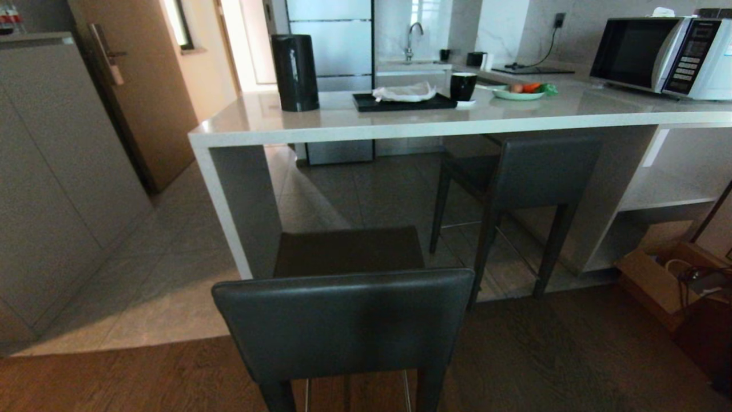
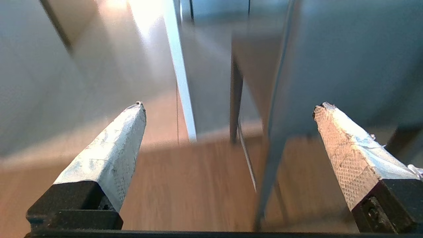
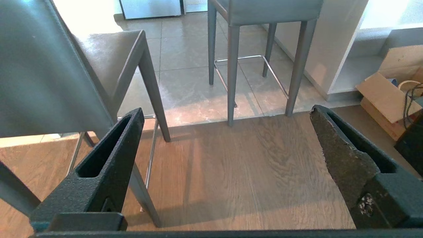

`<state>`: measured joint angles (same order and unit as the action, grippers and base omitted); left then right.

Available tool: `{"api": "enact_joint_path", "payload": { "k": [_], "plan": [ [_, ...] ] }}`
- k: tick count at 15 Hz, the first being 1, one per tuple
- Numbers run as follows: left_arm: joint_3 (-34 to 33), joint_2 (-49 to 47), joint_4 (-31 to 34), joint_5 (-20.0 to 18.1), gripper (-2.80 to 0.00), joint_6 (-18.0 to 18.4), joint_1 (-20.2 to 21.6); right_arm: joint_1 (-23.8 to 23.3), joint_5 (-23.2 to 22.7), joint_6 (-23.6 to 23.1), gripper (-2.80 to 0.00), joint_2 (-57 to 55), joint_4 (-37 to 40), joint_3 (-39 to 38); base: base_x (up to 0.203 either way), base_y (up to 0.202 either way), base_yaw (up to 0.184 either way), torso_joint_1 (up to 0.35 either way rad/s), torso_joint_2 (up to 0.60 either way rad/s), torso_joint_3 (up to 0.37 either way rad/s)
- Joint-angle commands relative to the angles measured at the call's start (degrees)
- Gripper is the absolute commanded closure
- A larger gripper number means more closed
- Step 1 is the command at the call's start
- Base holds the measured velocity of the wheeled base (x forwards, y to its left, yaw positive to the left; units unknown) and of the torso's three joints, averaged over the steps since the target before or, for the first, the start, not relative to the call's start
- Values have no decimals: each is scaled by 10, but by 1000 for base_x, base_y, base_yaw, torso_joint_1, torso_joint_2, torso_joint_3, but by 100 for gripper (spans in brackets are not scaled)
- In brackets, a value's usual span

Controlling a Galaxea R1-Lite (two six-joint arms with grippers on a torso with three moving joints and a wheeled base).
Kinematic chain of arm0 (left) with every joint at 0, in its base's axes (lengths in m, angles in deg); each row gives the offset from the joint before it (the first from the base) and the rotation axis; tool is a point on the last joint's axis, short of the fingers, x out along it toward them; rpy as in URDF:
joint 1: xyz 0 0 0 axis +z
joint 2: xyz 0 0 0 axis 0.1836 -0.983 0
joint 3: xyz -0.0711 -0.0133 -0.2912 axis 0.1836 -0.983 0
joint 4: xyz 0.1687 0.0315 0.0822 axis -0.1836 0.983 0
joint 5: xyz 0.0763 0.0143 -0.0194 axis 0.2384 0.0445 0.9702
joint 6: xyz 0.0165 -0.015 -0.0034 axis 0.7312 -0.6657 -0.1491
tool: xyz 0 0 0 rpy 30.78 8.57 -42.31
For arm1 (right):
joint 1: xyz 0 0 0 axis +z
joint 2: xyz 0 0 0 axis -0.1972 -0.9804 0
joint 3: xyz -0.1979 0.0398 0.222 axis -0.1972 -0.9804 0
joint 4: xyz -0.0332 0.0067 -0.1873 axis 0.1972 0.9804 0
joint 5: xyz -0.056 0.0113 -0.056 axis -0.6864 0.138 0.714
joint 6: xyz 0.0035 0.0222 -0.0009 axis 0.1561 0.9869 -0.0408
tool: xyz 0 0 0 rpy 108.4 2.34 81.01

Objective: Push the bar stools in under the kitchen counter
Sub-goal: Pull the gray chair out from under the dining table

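I see the kitchen counter [image 1: 400,123] running across the upper half of my head view over grey tile that meets wood flooring [image 1: 572,355] lower down; one bar stool [image 1: 517,177] sits tucked under it right of centre, and the nearer bar stool [image 1: 343,320] stands pulled out at bottom centre. Only my wrist views show the left gripper [image 2: 228,105] and right gripper [image 3: 226,110], both spread wide and empty. A black tray [image 1: 403,103] on the counter carries a white cloth [image 1: 405,91], a green plate [image 1: 517,94] holds food, and a cardboard box [image 1: 657,280] sits lower right.

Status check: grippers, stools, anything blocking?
Both grippers open, empty. Near stool out from counter; far stool tucked under. Path looks clear.
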<state>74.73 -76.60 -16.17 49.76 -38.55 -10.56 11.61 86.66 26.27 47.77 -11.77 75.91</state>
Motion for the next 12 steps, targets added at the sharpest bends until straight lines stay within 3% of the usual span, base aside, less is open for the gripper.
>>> {"api": "enact_joint_path", "payload": {
  "k": [1,4,12],
  "plan": [
    [-7,2,10,11,-280,14,0,0,0,0,-280,0,0,0,0,0,0,0,0,0],
    [-10,2,2,5,-280,42,0,0,-1,0,-280,0,0,0,0,0,0,0,0,0],
    [-10,2,1,8,-280,26,0,0,0,1,-280,0,0,0,0,0,0,0,0,0]
  ]
}}
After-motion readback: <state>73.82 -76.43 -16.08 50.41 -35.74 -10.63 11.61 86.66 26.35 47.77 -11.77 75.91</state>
